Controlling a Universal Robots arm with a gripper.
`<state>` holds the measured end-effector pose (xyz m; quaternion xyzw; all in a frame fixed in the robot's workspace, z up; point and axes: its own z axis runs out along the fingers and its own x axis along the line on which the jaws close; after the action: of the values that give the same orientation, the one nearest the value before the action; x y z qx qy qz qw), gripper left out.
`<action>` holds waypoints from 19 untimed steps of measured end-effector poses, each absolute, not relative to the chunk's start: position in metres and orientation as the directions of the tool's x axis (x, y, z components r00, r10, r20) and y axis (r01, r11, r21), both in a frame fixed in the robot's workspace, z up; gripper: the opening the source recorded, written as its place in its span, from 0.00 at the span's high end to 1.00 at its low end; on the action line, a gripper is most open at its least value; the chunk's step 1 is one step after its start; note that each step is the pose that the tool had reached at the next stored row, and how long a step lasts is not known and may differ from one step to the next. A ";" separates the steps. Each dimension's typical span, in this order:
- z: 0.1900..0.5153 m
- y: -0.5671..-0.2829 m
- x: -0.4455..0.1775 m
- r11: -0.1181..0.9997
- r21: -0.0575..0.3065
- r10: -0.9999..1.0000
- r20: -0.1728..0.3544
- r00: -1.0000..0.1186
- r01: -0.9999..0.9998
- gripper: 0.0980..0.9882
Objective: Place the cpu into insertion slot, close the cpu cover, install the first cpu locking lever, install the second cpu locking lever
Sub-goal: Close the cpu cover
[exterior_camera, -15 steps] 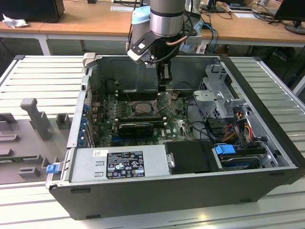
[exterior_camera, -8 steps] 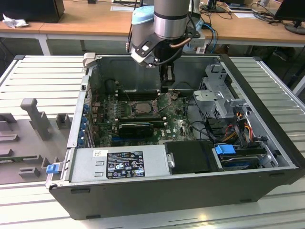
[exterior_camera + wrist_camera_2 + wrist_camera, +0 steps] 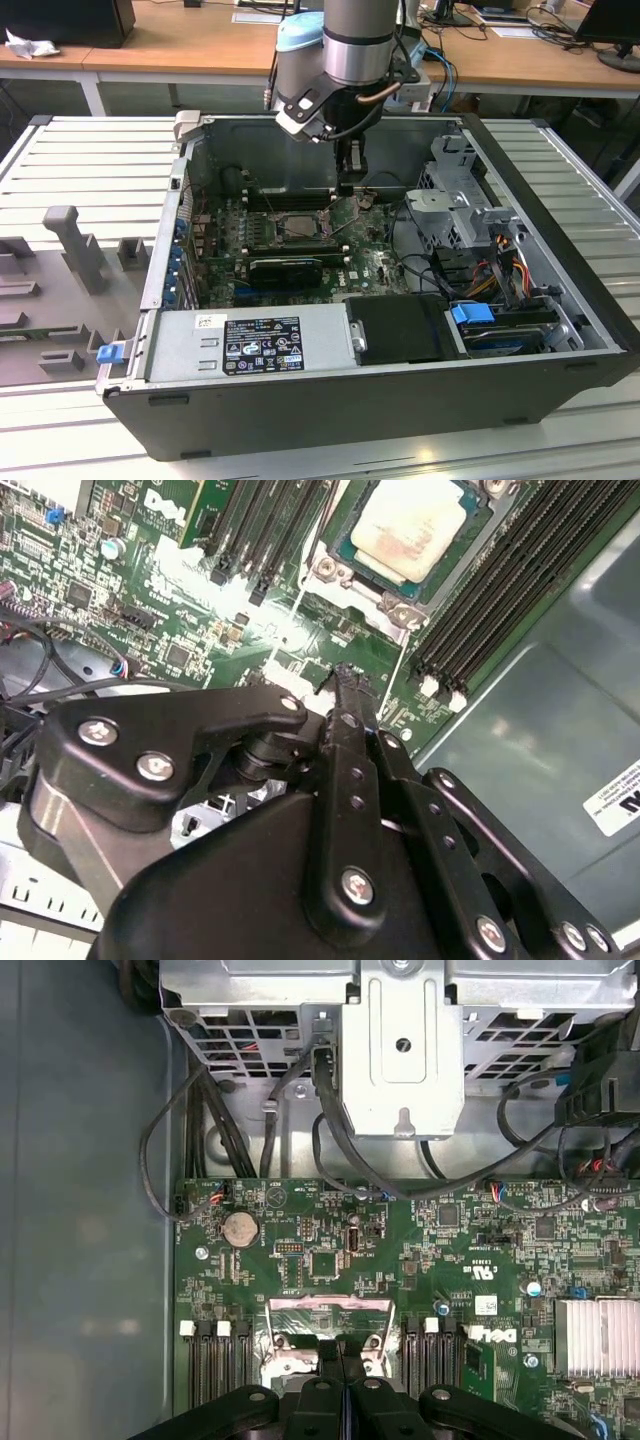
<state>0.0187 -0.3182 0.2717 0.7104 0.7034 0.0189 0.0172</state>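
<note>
Though beyond fingers (image 3: 347,720), cpu (image 3: 410,525) in slot (image 3: 330,570)

We see a pale silver-beige cpu (image 3: 410,525); the board (image 3: 330,1250) is green with tiny white marks; the memory slots (image 3: 500,590) are black; the gripper (image 3: 345,678) is black with shiny silver screws; the table (image 3: 80,150) is grey with stripes; a clip (image 3: 472,313) is blue.

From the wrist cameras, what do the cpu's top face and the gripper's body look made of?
The cpu: pale silvery-beige face with a dull, soft sheen and faint smudges, so probably plated metal. The gripper: matte black links with crisp edges, either coated metal or hard plastic, joined by bright silvery screws.
</note>
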 end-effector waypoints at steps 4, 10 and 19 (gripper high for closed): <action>0.271 -0.318 0.026 -0.010 0.051 1.000 0.003 0.010 0.999 0.99; 0.267 -0.318 0.032 -0.008 0.051 1.000 0.003 0.008 0.999 0.99; 0.254 -0.318 0.058 0.011 0.051 1.000 0.003 -0.011 0.999 0.99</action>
<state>0.0582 -0.3182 0.2545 0.7030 0.7107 0.0191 0.0169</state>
